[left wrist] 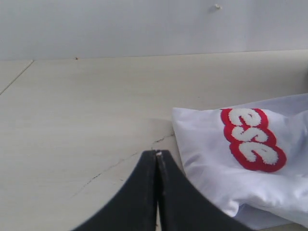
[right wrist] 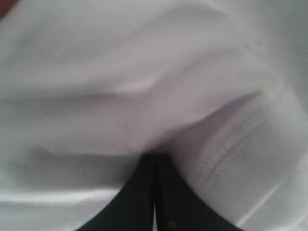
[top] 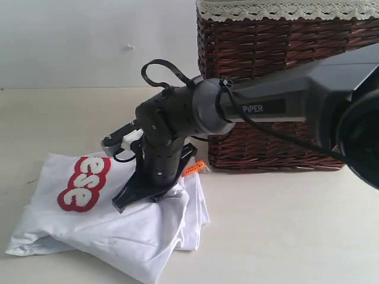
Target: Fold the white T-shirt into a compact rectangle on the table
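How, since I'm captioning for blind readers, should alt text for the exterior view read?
A dark robot arm reaches in from the right, its shut right gripper tip down on a rumpled white T-shirt with red letters on a pale table. A brown wicker basket stands behind.

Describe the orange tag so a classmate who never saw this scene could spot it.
Find the dark brown wicker basket on the table. Beside its base lies the white T-shirt, with the orange tag at the edge nearest the basket. It is the only orange thing, far smaller than the red letters.
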### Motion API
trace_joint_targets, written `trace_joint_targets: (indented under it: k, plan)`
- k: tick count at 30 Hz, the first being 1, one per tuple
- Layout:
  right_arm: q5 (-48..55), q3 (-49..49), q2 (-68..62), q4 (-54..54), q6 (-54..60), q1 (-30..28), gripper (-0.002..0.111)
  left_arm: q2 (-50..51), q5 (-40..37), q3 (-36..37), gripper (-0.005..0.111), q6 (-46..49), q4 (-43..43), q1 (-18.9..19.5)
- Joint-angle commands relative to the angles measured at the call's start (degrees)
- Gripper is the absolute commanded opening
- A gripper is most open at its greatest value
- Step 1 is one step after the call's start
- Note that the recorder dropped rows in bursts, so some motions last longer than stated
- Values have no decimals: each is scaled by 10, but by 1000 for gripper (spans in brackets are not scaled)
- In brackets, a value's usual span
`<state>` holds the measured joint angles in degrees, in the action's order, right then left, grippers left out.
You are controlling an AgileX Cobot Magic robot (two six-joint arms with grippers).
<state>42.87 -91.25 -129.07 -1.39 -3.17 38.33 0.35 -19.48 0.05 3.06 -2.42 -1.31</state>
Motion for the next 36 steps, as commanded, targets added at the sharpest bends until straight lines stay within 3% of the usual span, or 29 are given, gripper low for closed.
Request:
trace_joint_targets:
  k: [1,14,24,36]
  plan:
    - [7,-5,1,23,21,3,0,-4,3,-1,0,-3,1,2]
    - [-11,35,187,7,20,9,0,-4,3,-1,0,-3,1,2]
    - [-81,147,450,-8,21,49,0,-4,3,-1,0,-3,1,2]
    - [-117,259,753,-22,20,49,0,-4,3,-1,0,-3,1,2]
